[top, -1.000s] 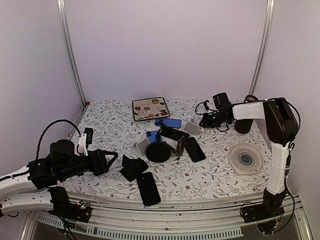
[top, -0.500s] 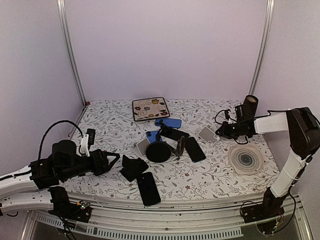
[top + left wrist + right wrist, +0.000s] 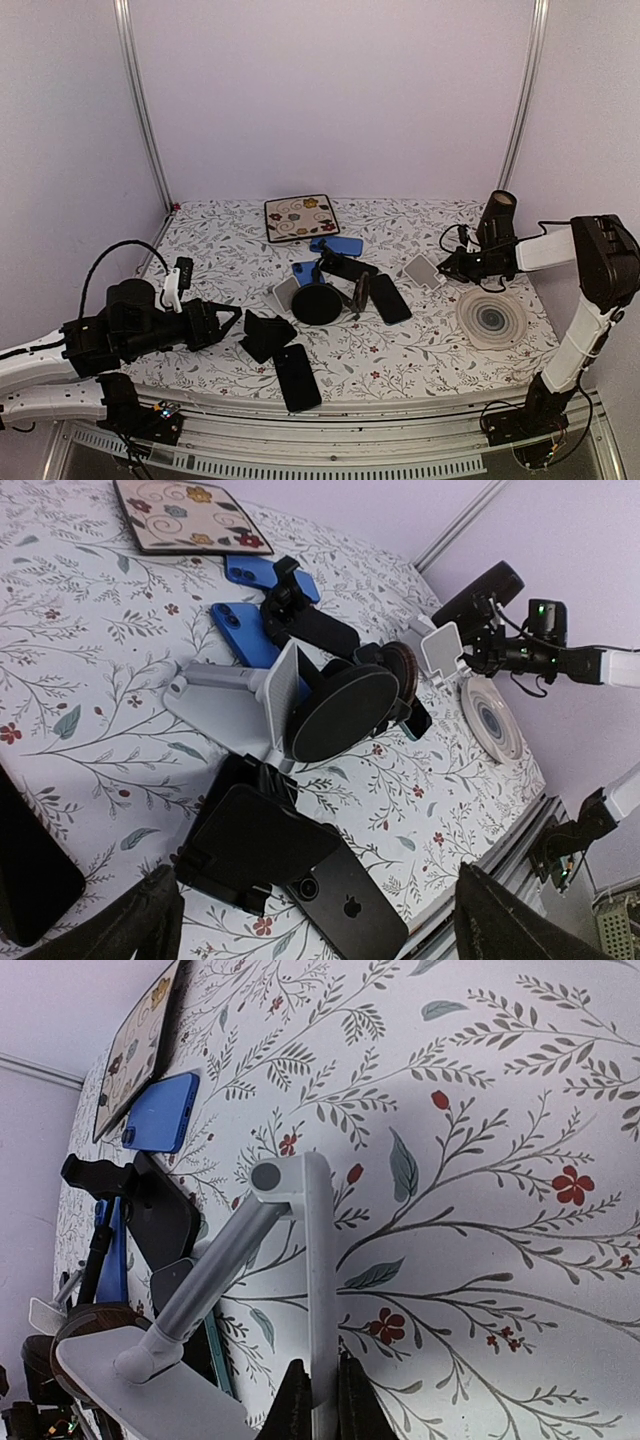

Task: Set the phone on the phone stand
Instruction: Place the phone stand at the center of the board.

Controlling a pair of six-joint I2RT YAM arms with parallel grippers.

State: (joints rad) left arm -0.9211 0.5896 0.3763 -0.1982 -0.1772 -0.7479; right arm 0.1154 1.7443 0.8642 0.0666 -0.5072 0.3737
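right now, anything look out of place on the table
Phones and stands lie in a jumbled central heap. A black phone lies at the table's near edge. The right gripper is shut on a white stand, apart from the rest.

A grey phone stand [image 3: 318, 1260] was clamped in the right gripper [image 3: 318, 1400]; a black phone [image 3: 345, 915] was laid flat before the left gripper [image 3: 230, 325].

The top camera sits high behind the arm bases, looking down and forward over the whole table [image 3: 430, 345] to the back wall. The left wrist view rides low at the left, facing right across the clutter. The right wrist view hugs the cloth, rolled sideways. All three catch the white stand [image 3: 421, 270] [image 3: 441, 650] [image 3: 315, 1260] and the patterned mat [image 3: 301, 217] [image 3: 180, 515] [image 3: 140, 1050].
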